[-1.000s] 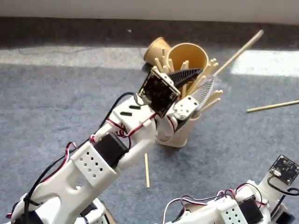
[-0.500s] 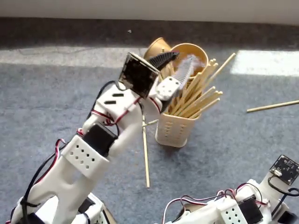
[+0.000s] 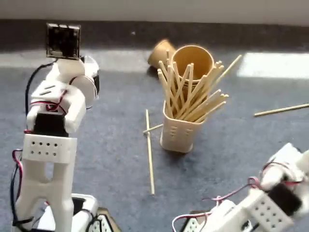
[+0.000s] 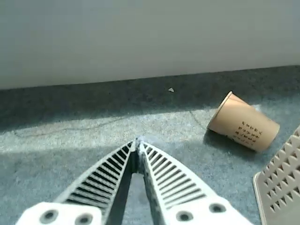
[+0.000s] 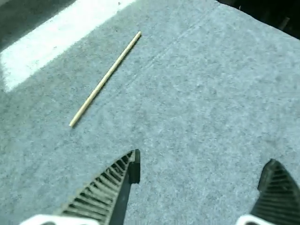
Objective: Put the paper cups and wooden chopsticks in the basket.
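A cream slotted basket (image 3: 179, 134) stands mid-carpet, holding several wooden chopsticks (image 3: 193, 96) and an upright paper cup (image 3: 193, 59). A second paper cup (image 3: 161, 50) (image 4: 243, 128) lies on its side just behind the basket. Loose chopsticks lie on the carpet: a long one (image 3: 150, 153) left of the basket, a short one (image 3: 153, 128) crossing it, and one (image 3: 282, 109) (image 5: 105, 80) far right. My left gripper (image 4: 139, 143) is shut and empty, held high to the left of the basket. Above bare carpet my right gripper (image 5: 204, 168) is open, the far-right chopstick lying beyond it.
Grey carpet covers the floor, with a dark strip and a pale wall (image 4: 140, 37) along the back. The left arm (image 3: 53, 125) stands tall at the left. The right arm (image 3: 263, 208) sits at the lower right corner. A sunlit patch (image 3: 275, 65) lies right of the basket.
The left arm has swung from over the basket up and to the left, and its gripper has shut. The chopstick sticking out of the basket has settled among the others. The right arm has shifted.
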